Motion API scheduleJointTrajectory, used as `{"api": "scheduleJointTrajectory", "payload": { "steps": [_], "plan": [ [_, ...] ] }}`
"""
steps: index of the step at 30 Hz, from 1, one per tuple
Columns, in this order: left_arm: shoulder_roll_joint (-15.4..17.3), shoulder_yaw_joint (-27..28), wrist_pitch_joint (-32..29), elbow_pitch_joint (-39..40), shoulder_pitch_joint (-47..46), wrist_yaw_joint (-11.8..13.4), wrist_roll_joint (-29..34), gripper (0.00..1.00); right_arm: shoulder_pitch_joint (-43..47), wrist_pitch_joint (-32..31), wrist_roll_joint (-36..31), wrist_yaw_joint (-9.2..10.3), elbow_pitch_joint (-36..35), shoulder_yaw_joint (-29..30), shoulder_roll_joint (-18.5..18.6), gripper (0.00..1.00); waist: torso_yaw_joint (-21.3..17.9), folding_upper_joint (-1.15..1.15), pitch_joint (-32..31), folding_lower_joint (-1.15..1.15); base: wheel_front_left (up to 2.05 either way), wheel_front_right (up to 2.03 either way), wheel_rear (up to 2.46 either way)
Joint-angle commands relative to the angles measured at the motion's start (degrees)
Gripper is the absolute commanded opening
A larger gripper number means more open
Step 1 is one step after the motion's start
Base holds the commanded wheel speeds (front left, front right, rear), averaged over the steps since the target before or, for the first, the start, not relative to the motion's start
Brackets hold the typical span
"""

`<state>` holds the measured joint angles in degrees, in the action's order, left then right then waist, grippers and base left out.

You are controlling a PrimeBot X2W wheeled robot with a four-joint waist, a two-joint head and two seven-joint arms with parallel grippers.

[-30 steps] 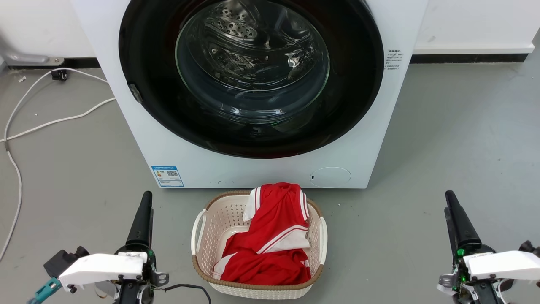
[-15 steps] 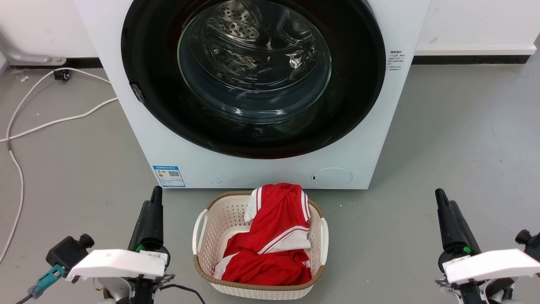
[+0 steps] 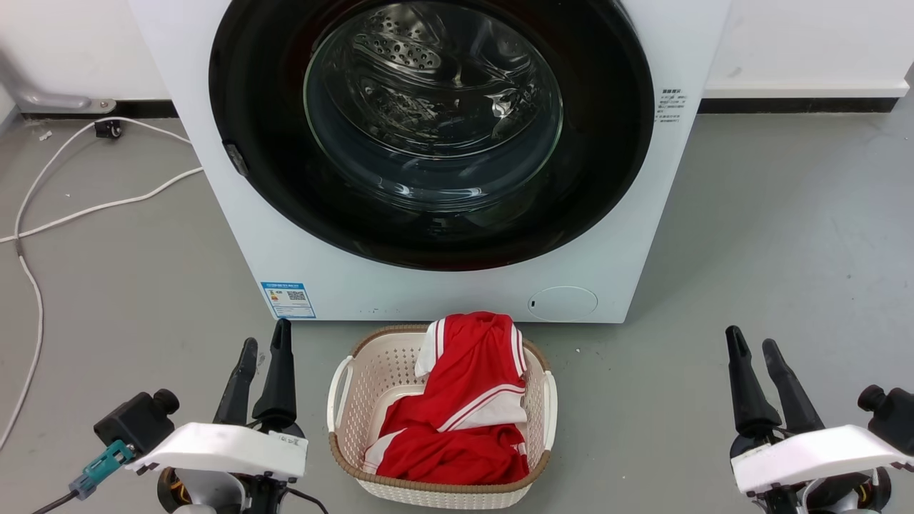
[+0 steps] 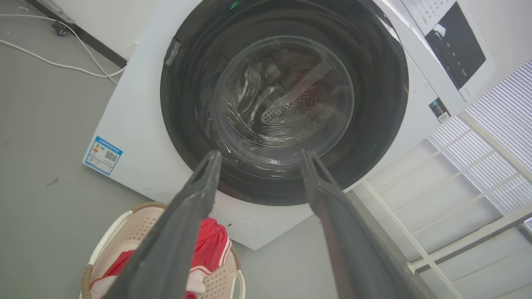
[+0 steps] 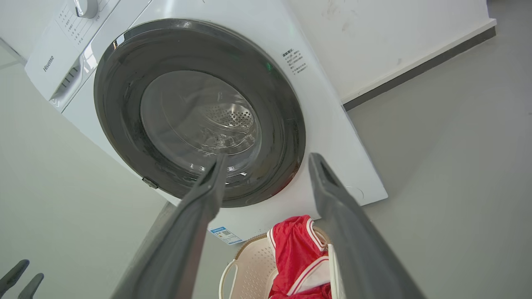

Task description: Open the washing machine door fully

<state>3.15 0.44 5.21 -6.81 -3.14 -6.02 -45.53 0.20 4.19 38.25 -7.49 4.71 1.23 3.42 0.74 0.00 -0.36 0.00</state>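
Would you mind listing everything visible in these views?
washing machine: one, white, centre, behind basket
washing machine door: one, black with glass centre, shut
flap: one, white, machine's lower right
label: one, blue, machine's lower left
basket: one, cream, floor before machine
garment: one, red and white, in basket
cables: count unclear, white, floor at left
left gripper: one, dark, lower left, open
right gripper: one, dark, lower right, open

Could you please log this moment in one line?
washing machine door shut | left pincer open, empty | right pincer open, empty | no contact
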Motion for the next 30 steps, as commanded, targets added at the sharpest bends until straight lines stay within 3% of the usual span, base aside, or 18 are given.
{"api": "scheduleJointTrajectory", "payload": {
  "steps": [1, 30],
  "plan": [
    [0.28, -0.18, 0.51, 0.98, -0.28, 0.15, 2.07, 1.00, -0.16, 0.36, -2.42, 0.00, -1.10, -0.14, -0.03, 1.00, 0.03, 0.00, -0.01, 0.00, 0.00, 0.00, 0.00],
    [1.11, -1.91, 4.88, 0.34, -0.91, 2.44, 22.23, 1.00, 1.72, 0.54, -23.26, 0.00, -2.72, 0.43, -0.32, 1.00, 0.28, 0.00, 0.19, 0.00, 0.00, 0.00, 0.00]
  ]
}}
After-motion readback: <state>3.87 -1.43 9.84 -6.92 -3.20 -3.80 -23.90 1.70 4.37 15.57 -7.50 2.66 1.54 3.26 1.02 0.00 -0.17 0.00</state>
